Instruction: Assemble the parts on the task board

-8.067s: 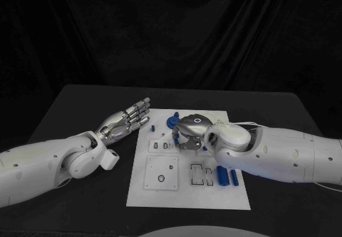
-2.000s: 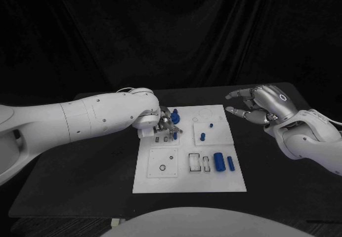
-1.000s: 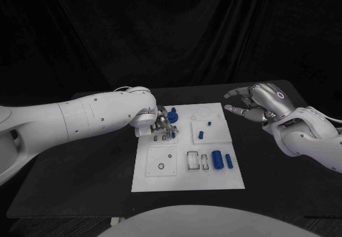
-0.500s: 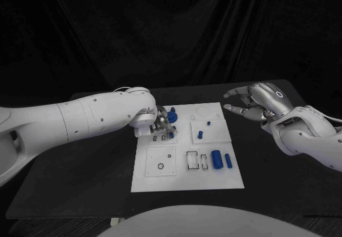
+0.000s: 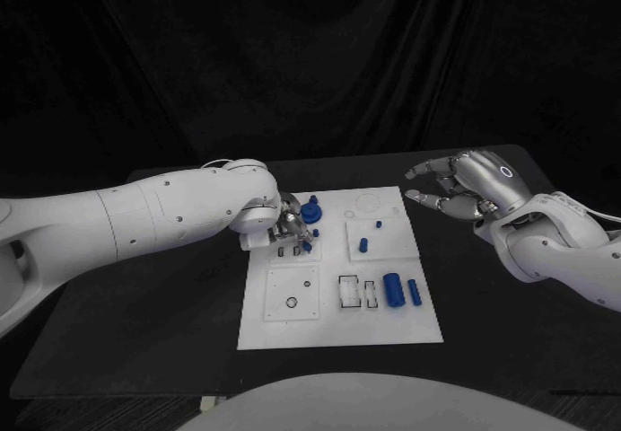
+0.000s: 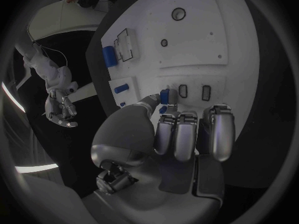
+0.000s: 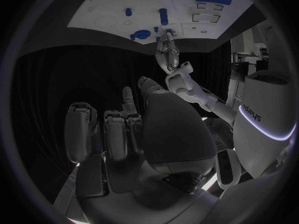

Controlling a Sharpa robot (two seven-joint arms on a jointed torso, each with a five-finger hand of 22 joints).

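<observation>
The left hand (image 5: pixel 287 226) pinched a blue part (image 6: pixel 164 95) over the board (image 5: pixel 339 328); a tilt could jam it. The right hand (image 5: pixel 463 184) hung empty, fingers apart

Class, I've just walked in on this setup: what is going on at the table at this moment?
A two-armed robot is assembling small blue parts on a white task board. Its left hand is down at the board's far left corner, fingers pinching a small blue part beside two small slots. Its right hand hovers off the board's right side, fingers curled and holding nothing. Two blue cylinders lie on the board's right side.
</observation>
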